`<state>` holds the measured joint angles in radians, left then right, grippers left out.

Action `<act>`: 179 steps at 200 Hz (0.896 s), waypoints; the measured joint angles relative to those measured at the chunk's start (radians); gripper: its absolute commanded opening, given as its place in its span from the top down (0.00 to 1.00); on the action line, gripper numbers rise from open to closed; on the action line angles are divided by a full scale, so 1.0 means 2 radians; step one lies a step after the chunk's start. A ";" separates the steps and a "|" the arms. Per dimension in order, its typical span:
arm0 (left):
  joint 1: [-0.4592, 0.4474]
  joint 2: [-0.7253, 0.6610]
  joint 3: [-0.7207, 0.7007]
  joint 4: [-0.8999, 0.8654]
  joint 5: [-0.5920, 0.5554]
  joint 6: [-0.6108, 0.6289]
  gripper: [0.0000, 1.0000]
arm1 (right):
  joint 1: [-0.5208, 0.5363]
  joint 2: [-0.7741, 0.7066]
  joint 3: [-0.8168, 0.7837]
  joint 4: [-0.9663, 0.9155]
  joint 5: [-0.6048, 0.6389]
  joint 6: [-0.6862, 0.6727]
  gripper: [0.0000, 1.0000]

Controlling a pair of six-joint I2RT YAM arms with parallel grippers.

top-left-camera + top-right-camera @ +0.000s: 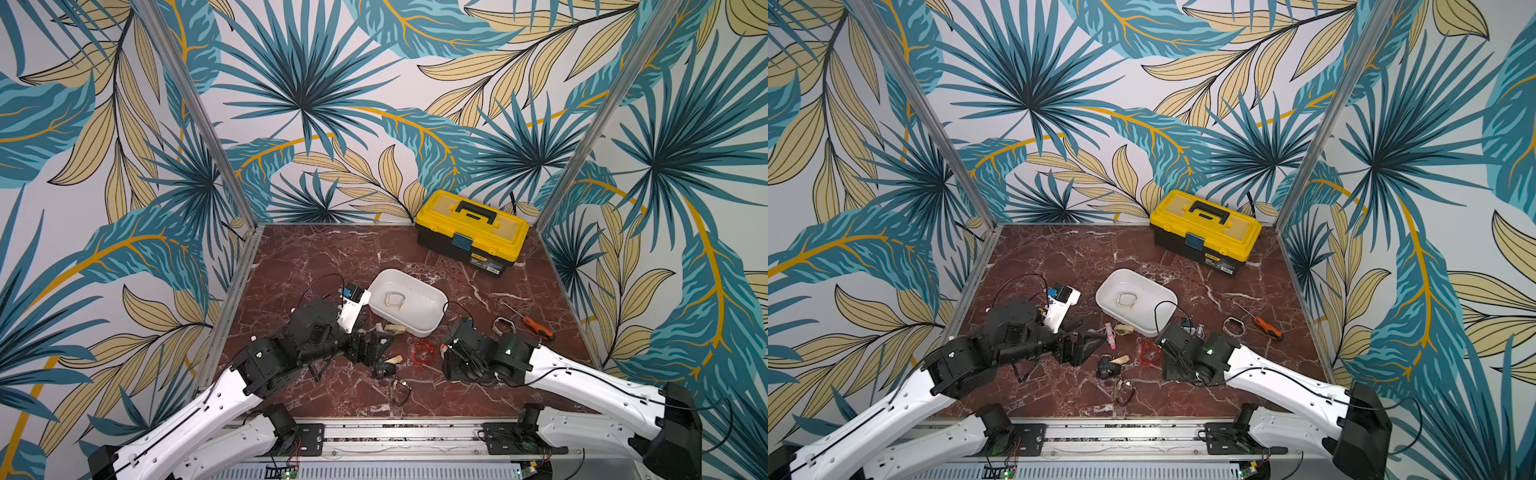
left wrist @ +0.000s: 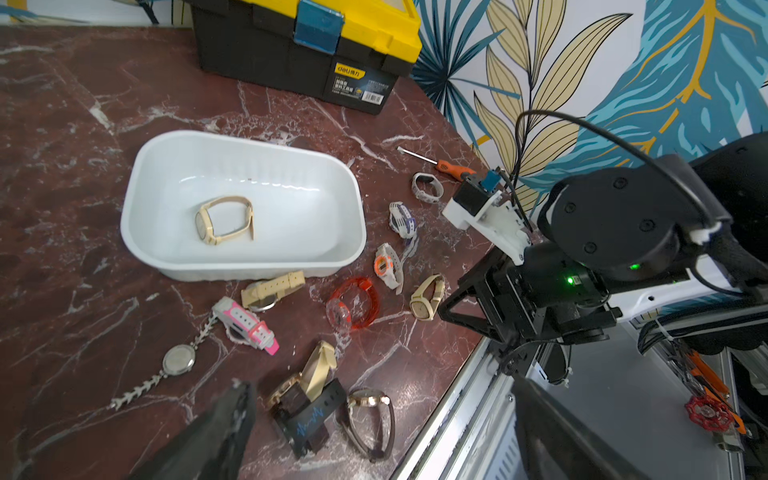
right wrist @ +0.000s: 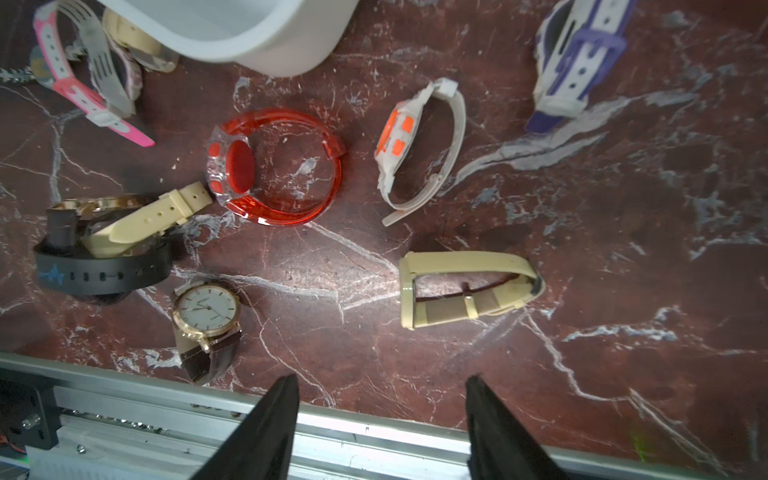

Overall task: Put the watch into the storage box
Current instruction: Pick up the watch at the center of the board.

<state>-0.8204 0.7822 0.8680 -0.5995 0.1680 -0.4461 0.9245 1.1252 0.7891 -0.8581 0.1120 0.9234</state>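
The white storage box [image 1: 417, 329] [image 2: 249, 272] sits mid-table with one cream watch [image 1: 394, 301] [image 2: 224, 219] lying inside. Several more watches lie loose in front of it, among them a red see-through one [image 3: 274, 166], a white-and-orange one [image 3: 415, 145] and a cream strap watch [image 3: 465, 286]. My right gripper [image 3: 381, 379] hangs open over the table's front edge, just short of that cream strap watch, with nothing between its fingers. My left gripper [image 2: 380, 382] is wide open above a brown-strapped gold watch [image 2: 370, 419] and a black band [image 2: 309, 419].
A yellow-and-black toolbox [image 1: 471, 230] stands at the back right. An orange-handled screwdriver [image 1: 536, 326] and a grey band [image 1: 503, 326] lie right of the tub. A metal rail [image 1: 395, 432] runs along the front edge, and patterned walls close in three sides.
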 measured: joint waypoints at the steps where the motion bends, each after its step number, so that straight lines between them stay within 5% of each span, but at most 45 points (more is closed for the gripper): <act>1: 0.000 -0.001 -0.001 0.000 0.000 0.000 0.00 | 0.000 0.002 0.000 0.001 -0.001 0.000 0.36; 122: -0.024 -0.055 -0.072 0.000 -0.030 -0.021 0.00 | 0.000 0.127 0.010 0.022 0.006 -0.009 0.46; 179: -0.044 -0.055 -0.094 0.026 -0.077 -0.018 0.00 | 0.000 0.172 0.010 0.034 0.009 -0.017 0.59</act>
<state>-0.9081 0.6724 0.6792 -0.5476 0.0139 -0.4828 0.9245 1.4700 0.8082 -0.7906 0.1303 0.8886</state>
